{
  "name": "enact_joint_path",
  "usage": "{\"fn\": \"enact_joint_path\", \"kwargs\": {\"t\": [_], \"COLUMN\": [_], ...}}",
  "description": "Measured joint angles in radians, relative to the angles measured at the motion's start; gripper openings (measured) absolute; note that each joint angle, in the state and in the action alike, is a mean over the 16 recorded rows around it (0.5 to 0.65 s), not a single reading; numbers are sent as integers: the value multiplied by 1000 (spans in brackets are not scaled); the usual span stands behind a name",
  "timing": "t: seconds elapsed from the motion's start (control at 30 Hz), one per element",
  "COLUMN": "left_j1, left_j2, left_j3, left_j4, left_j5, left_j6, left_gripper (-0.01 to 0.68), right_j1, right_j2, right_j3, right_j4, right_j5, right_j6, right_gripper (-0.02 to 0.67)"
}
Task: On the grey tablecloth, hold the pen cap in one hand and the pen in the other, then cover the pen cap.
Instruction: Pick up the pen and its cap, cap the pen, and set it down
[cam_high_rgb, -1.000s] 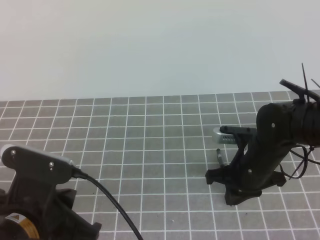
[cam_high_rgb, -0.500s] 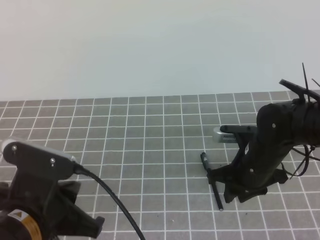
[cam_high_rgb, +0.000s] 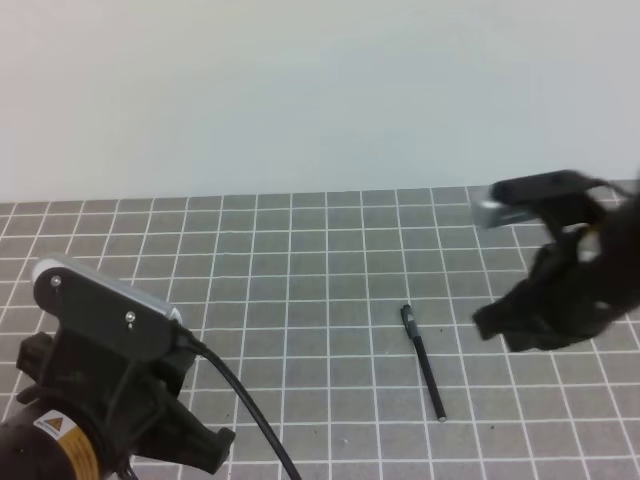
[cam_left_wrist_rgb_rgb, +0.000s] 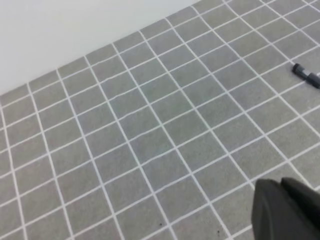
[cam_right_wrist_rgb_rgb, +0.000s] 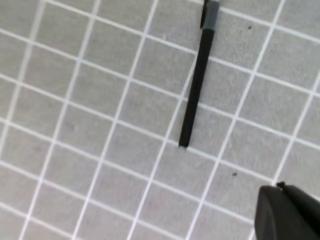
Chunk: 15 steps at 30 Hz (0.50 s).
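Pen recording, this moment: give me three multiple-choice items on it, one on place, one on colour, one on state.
1. Where is the pen?
A. lying on the grey cloth
B. held in the right tool
C. held in the left tool

2. What colour are the grid lines on the cloth?
A. red
B. white
C. yellow

3. How does the right tool stand to the pen?
A. clamped on it
B. pressing it flat
C. apart from it, off to its right

Key:
1 A: in the high view and the right wrist view the pen lies flat on the squares with nothing touching it.
2 B: thin white lines cross the grey.
3 C: in the high view bare cloth shows between the tool and the pen.
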Motion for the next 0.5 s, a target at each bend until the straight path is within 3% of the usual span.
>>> {"fn": "enact_joint_path", "kwargs": {"t": [0.5], "left_j1": [0], "left_j2": [0], "left_j3": [9], "left_j4": [70], "left_j5": [-322], "left_j6": [0], "left_gripper": [-1], "right_j1": [0], "right_j2": [-566], "right_j3": [395], "right_j4": [-148], "right_j5": [-51], "right_j6": [17], "right_gripper": [5]}}
